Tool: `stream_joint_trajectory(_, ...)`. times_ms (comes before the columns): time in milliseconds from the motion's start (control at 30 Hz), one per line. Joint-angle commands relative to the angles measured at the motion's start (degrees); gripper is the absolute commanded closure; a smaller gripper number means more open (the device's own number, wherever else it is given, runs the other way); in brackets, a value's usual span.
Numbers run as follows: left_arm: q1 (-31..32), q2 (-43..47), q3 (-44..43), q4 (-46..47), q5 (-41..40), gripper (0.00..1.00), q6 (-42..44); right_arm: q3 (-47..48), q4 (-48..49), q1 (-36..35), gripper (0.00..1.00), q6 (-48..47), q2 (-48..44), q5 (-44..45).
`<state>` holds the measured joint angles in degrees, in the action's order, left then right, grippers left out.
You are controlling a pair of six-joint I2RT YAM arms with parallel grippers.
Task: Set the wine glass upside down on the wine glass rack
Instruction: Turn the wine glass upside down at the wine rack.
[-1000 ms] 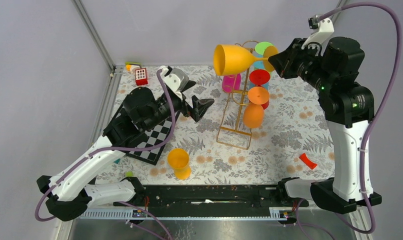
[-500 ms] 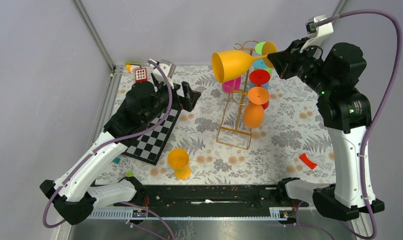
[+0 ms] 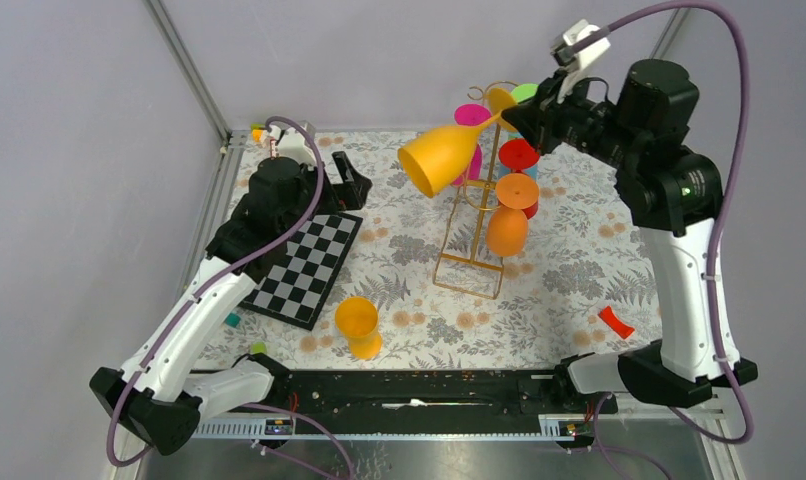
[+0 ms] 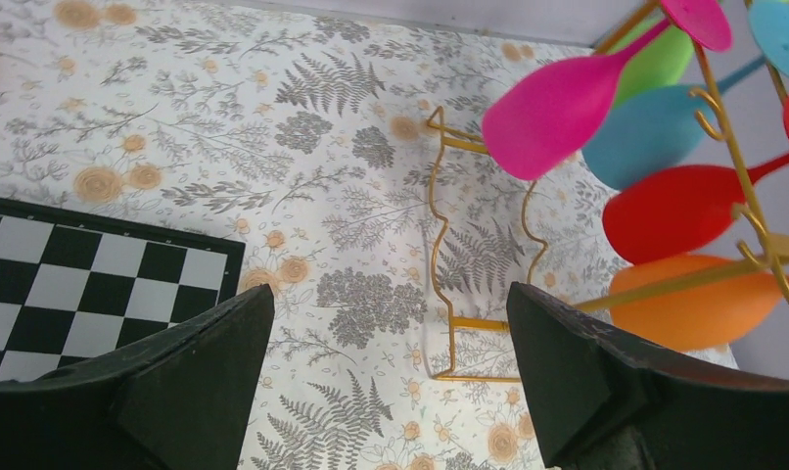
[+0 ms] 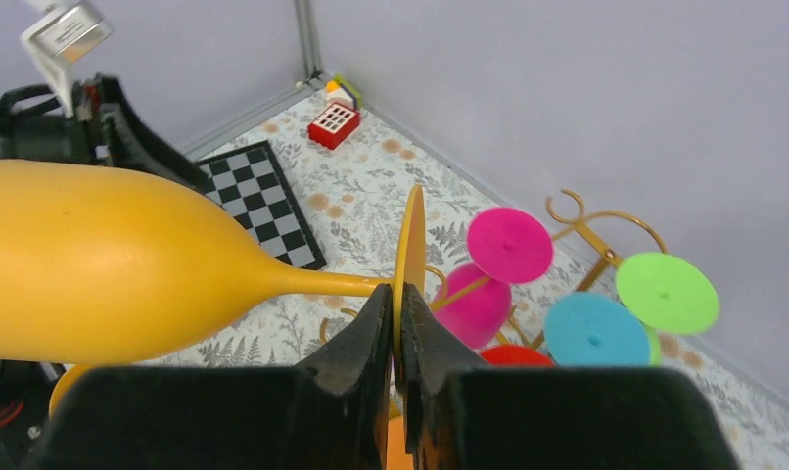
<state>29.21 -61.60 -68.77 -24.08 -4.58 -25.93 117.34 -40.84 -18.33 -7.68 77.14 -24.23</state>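
The wine glass (image 3: 441,158), opaque yellow-orange with a smooth matte skin, a long tulip-shaped bowl, a thin stem and a flat round foot, is held in the air at the upper part of the wine glass rack (image 3: 467,289). It is tilted so that the bowl's mouth points down and to the left, and it is not yet hung. Its foot is pinched edge-on between the black fingers of the right gripper (image 5: 398,323). The left gripper (image 4: 391,362) is held spread wide and empty above the checkerboard (image 3: 309,270), whose squares are glossy black and white. The rack is made of thin gold wire, with curled hook ends, a wavy wire base and a rounded top rail. Pink, blue, green, red and orange glasses (image 3: 507,230) are hung from it bowl-down. An orange cup (image 3: 359,327) is seen near the front edge. The table is covered by a cloth (image 3: 569,270) printed with grey ferns and tan flowers. Plain pale lilac-grey walls, joined by a metal corner post, enclose it.
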Motion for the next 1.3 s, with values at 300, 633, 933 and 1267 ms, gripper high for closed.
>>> stream_joint_trajectory(300, -3.66, -1.67, -4.86, -5.29, -5.18, 0.05, 4.08, 14.01, -12.62, -18.73, 1.0, -22.15, 9.67, 20.57)
stream_joint_trajectory(633, -3.72, -1.49, -7.34, -8.02, -8.7, 0.05, 8.18, 7.53, -11.44, -33.3, 1.0, -35.39, 10.92, 42.61)
stream_joint_trajectory(933, -3.79, -2.18, -11.59, -10.61, -6.56, 0.04, 4.16, -20.02, 17.29, -46.91, 1.0, -54.06, 3.33, 59.46)
stream_joint_trajectory(1267, -4.23, -1.88, -11.78, -9.97, 3.28, 0.03, -2.94, -36.34, 39.61, -53.59, 1.0, -70.42, 2.51, 68.23)
